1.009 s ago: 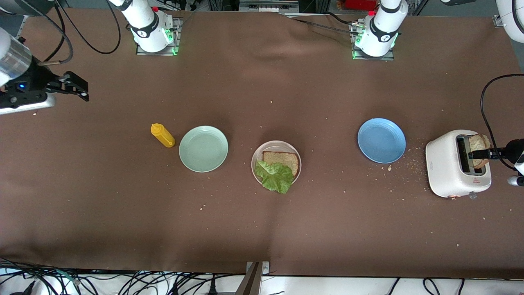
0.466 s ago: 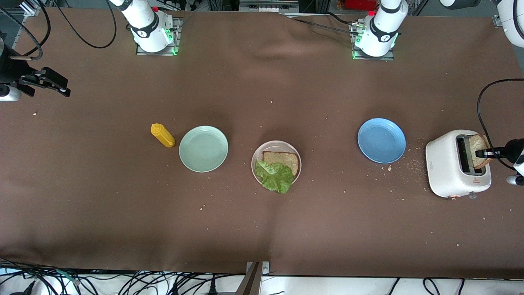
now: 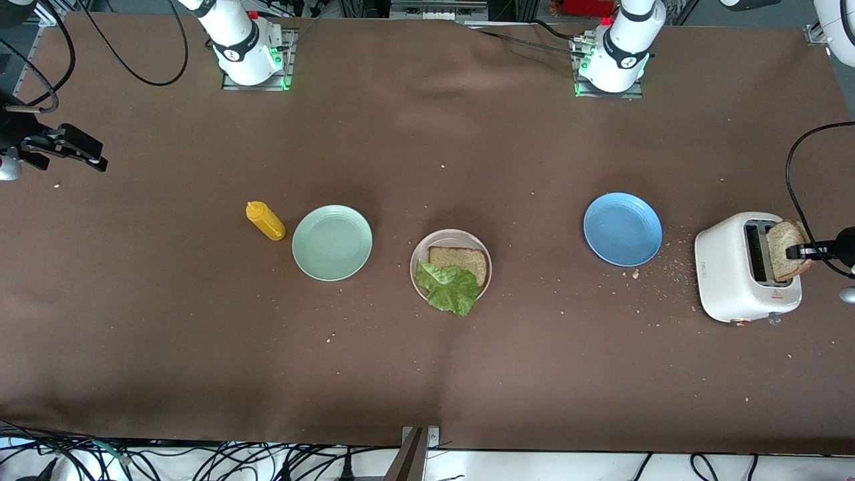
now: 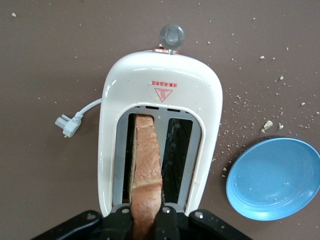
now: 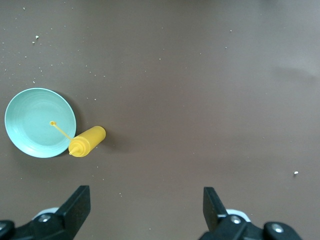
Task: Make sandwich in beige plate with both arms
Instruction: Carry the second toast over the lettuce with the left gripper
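Left tool (image 4: 147, 220) pinches bread slice (image 4: 146, 165), its lower part hidden in toaster (image 4: 160, 90)

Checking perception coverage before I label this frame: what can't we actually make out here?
- Lower part of the bread slice: inside the toaster slot, left wrist view.
- Left gripper, shut on that slice: body cut off by the front view's edge.
- Part of the plated bread on the beige plate: covered by lettuce.
- Right gripper, open over bare cloth: arm cut off by the front view's edge.
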You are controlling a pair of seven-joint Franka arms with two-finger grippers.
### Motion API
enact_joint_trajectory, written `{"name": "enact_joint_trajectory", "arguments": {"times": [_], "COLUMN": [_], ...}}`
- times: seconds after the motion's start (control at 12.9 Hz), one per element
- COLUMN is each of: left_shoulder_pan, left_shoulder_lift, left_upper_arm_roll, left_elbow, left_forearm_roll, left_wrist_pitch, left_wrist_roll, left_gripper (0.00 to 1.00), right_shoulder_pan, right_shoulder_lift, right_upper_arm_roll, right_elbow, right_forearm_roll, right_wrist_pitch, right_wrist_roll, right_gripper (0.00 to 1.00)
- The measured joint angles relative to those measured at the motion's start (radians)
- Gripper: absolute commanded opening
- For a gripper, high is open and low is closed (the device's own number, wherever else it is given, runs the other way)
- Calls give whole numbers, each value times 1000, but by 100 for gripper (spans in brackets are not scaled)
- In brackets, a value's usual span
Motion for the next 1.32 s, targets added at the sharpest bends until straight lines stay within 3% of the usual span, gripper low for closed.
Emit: {"name": "enact_joint_trajectory", "arguments": {"times": [0.39,0.62,0.78,1.01,1.16,1.32], "left_shoulder_pan": [-41,-85,-106,-122,-137,-190], "left_shoulder_lift": [-30,-56,-55,-32,32,108], "left_upper_arm_roll": [-25,-102,-141,-159,-183,-206], "left_elbow": [204,229,227,188,154,148], "left_forearm_roll": [0,-29,-185,-555,-746,-869], "left_wrist_pitch": [-244,-337,-357,-370,-361,-269], "left_wrist_roll": [-1,-7,-67,-182,-191,-190], "left_gripper": [0,0,0,0,0,0], "right_shoulder_pan": [-1,-1,-1,-1,-1,-1], "right_shoulder_lift": [2,2,2,2,4,6], "right_upper_arm_roll": [-8,-10,-10,-11,-22,-26], "right_elbow": [20,25,27,29,29,30], "right_forearm_roll": [0,2,19,26,26,26], "right_wrist_pitch": [-8,-23,-24,-43,-46,-46], "right_wrist_roll": [0,3,5,6,6,6], "right_gripper": [100,100,100,100,100,100]}}
